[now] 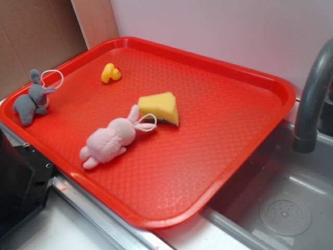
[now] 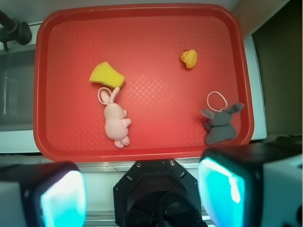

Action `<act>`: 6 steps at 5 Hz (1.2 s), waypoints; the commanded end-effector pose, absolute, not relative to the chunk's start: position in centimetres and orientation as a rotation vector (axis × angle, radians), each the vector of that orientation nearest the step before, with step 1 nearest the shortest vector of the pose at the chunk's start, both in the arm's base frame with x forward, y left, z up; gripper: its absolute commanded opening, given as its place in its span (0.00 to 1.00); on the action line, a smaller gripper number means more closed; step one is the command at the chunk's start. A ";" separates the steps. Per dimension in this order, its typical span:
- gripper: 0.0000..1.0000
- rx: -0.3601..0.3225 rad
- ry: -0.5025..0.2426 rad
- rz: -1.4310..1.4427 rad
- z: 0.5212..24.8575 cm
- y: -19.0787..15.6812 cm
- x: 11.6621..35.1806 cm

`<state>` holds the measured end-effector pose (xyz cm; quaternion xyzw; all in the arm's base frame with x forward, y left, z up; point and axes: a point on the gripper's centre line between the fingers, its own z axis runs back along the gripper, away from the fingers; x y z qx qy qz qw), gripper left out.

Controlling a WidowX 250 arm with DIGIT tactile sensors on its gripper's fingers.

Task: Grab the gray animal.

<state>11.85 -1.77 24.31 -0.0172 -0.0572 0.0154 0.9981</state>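
The gray animal [image 1: 32, 99] [image 2: 220, 124], a small plush with long ears and a white string loop, lies near the left rim of the red tray [image 1: 234, 156] [image 2: 142, 153]. In the wrist view it sits at the tray's lower right, just above my right fingertip [image 2: 222, 191]. My gripper [image 2: 142, 198] hangs high above the tray's near edge, open, with nothing between its cyan pads. In the exterior view the fingers are out of sight; only a black part of the arm shows at the lower left.
A larger pink plush bunny [image 1: 110, 139] [image 2: 115, 120] lies mid-tray beside a yellow sponge wedge [image 1: 160, 107] [image 2: 107, 75]. A tiny yellow duck [image 1: 110, 73] [image 2: 189, 58] sits toward the back. A gray faucet [image 1: 312, 99] and sink basin [image 1: 281, 208] lie to the right.
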 end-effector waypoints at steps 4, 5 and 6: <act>1.00 0.022 -0.076 -0.146 13.3 9.0 14.7; 1.00 0.076 -0.023 -0.151 10.1 11.7 14.0; 1.00 0.087 -0.004 -0.174 8.4 13.0 13.6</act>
